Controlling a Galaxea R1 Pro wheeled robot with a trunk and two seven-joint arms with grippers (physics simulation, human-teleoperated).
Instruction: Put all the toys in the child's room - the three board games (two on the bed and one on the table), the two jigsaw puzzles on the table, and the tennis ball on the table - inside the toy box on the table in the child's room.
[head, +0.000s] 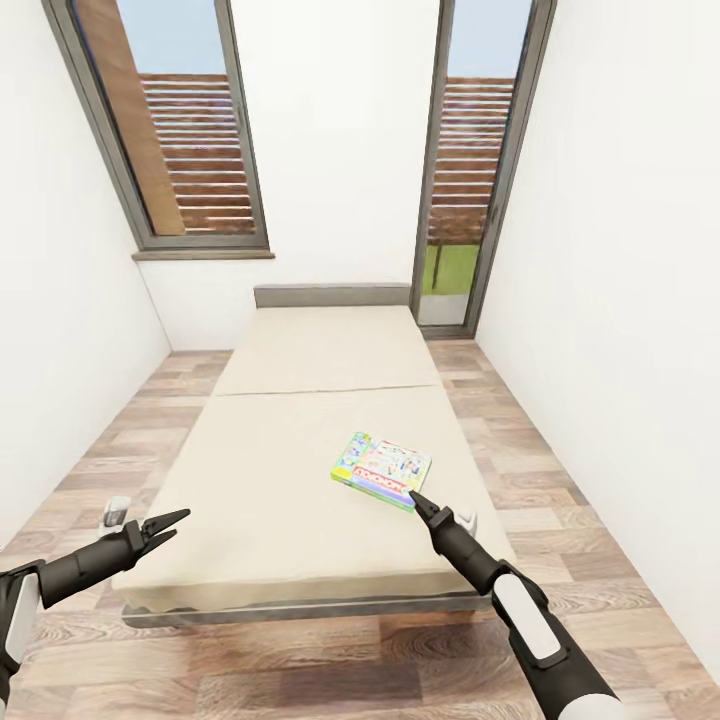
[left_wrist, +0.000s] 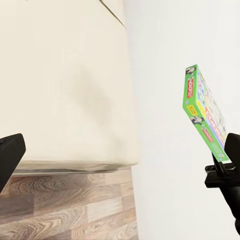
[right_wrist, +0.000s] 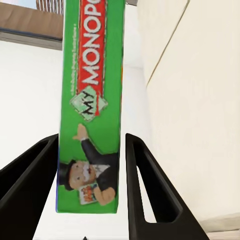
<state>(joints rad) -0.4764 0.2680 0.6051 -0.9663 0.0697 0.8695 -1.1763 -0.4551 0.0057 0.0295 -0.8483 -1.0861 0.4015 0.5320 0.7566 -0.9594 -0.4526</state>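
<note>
Right gripper (head: 417, 497) at lower centre-right of head view, fingers astride green board game (head: 382, 469) edge, holding it up. Game is held in the air above bed (head: 300, 440), right of centre. Left gripper (head: 168, 526) parted, empty, lower left over bed corner.

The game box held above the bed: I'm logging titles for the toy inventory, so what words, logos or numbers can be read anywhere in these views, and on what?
"MY MONOPO": red banner on the green edge of the board game; its end runs out of the right wrist view.
Small white print beside the banner: too small to read.
Lid lettering in the head view: too blurred to read.
</note>
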